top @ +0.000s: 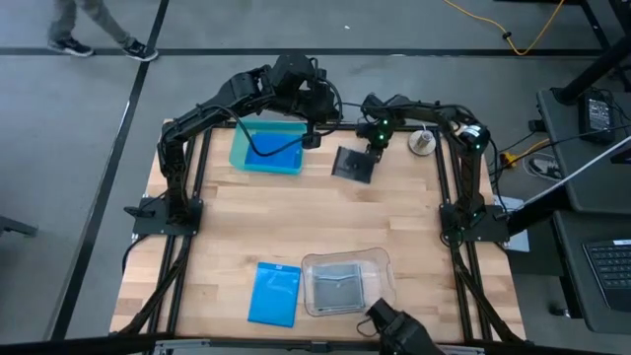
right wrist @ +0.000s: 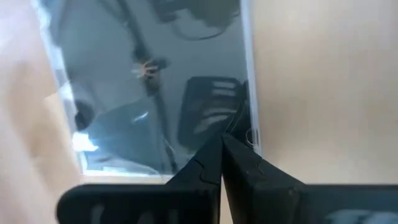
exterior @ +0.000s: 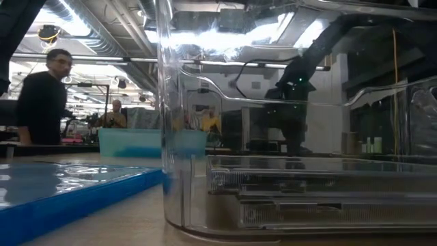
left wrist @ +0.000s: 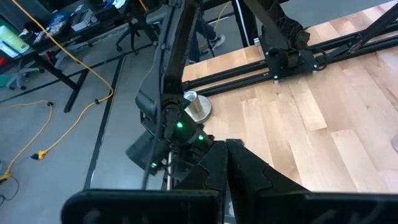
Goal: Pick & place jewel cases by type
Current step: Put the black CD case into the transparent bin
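Planked wood table (top: 296,222), glossy, seemingly square dark case (top: 353,164)

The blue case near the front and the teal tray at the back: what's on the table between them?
Nothing: the high view shows only bare wood between the blue case and the teal tray.

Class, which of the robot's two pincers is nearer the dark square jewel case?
Right. The right pincer is gripping the edge of the dark jewel case; the left pincer is beside the teal tray.
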